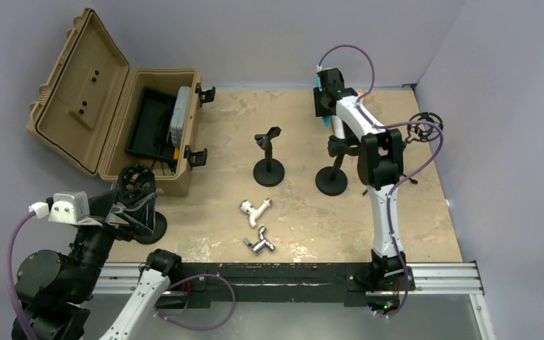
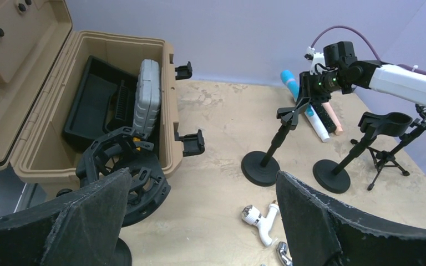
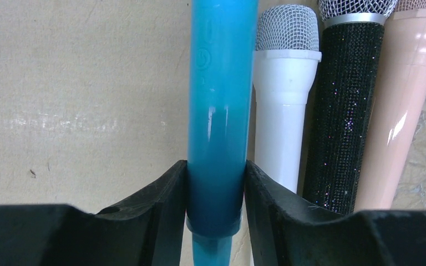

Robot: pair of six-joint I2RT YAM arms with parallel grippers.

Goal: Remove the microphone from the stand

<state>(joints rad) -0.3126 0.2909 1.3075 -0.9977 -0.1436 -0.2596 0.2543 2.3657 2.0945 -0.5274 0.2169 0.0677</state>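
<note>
Landmark: open tan case at the far left of the table, with a grey box standing on edge inside.

Well to the right of the case, at the table's far edge: right claw, clenched on a blue microphone, one black finger pressed to each side of the barrel. Blue microphone apart from both stands and farther from the case than the nearer one. Parallel to three more lying side by side, each a step farther from the case: white microphone, black glitter microphone, pink microphone. Resting on the table or lifted off it: cannot tell.

Right of the case, closer to the arm bases than the right claw: two black stands on round bases, nearer stand and farther stand, both upright, clips on top.

Just in front of the case, toward the arm bases: left claw, released, fingers spread wide, above a round black cage mount beside the case's front wall.

Right of the case and nearer the arm bases, on the table: white pipe piece, chrome pipe piece.
</note>
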